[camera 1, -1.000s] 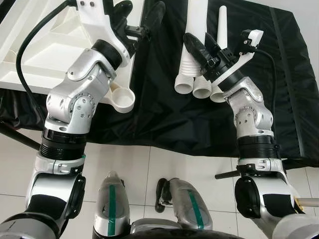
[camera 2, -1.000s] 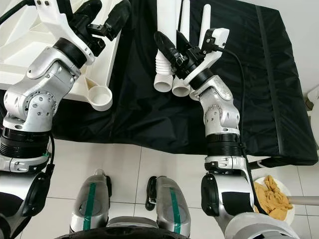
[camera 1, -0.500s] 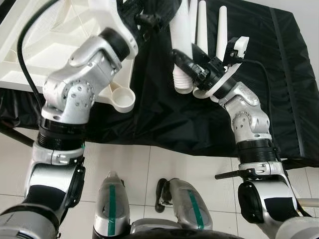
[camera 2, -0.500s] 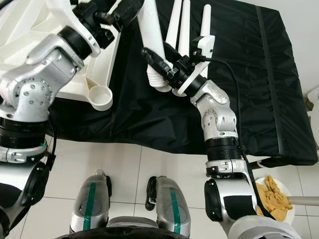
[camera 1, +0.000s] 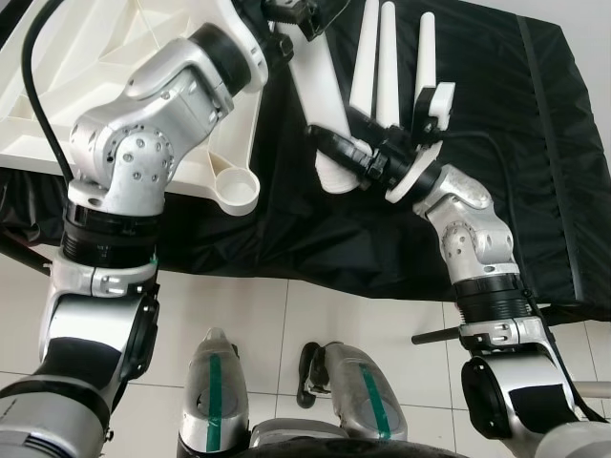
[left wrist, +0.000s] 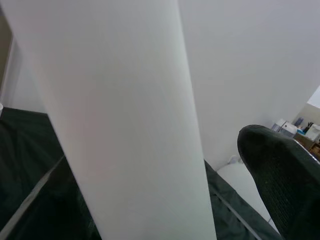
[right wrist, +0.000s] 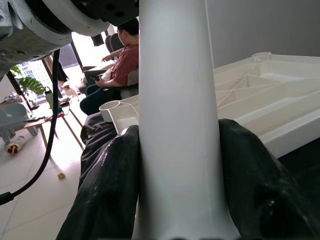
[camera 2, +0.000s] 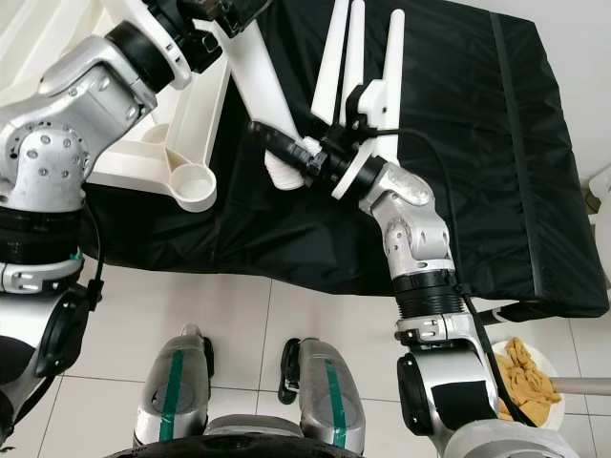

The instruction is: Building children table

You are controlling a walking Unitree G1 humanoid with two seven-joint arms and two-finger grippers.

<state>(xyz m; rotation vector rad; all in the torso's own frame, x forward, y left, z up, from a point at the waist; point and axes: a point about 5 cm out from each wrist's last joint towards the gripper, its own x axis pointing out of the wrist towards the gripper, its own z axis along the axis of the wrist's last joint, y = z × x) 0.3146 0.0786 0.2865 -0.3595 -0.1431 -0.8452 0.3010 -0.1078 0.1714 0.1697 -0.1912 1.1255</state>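
Fingers of the right gripper [camera 1: 336, 153] pinch the white table leg [camera 1: 320, 91] near its ribbed lower end; the left gripper [camera 1: 291, 11] is open near the same leg's upper end, and the leg hangs slanted above the black cloth [camera 1: 477, 124]. Beside that leg, the upturned white tabletop [camera 1: 115, 86] shows an empty corner socket [camera 1: 235, 189]. Three more legs [camera 1: 387, 57] lie on the cloth just past it. Smooth hollow plastic: probably light, stiff, slippery; gripping near the ribs seems safest. No writing is legible.
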